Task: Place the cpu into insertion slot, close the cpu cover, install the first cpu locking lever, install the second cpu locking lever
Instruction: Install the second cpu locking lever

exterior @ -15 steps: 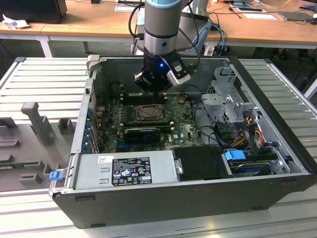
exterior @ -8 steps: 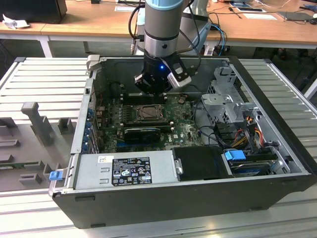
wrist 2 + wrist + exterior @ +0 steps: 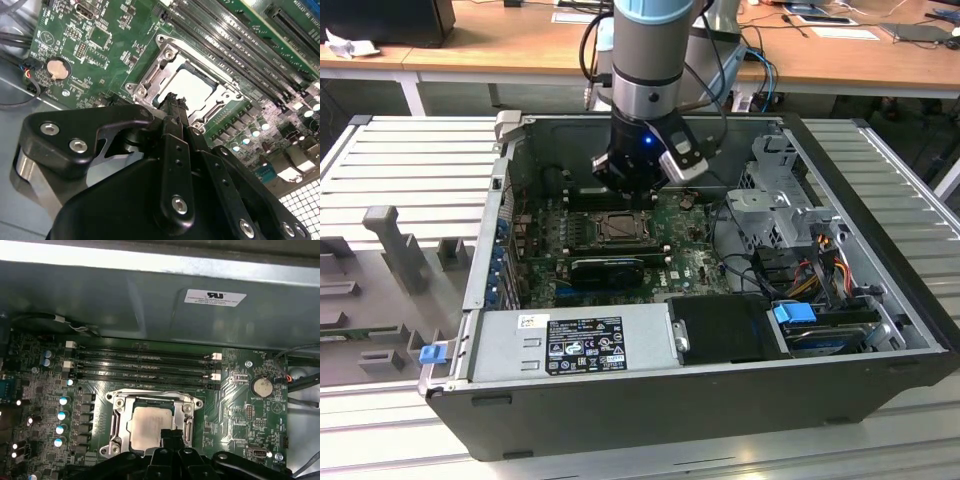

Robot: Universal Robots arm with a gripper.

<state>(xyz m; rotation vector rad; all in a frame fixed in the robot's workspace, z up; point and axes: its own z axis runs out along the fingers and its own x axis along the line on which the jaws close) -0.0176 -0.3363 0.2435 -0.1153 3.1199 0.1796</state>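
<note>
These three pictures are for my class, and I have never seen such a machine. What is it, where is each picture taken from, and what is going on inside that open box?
The tall grey and blue machine is a robot arm, ending in a black gripper. The exterior view looks from off the arm at an open computer case lying on a ribbed metal table. Both wrist views come from cameras riding on the arm, looking down past the gripper at the green circuit board. On that board sits the insertion slot, with the pale square cpu already lying inside it and the silvery cpu cover framing it. The gripper's fingertips sit close together at the slot's edge, holding nothing visible.
</note>
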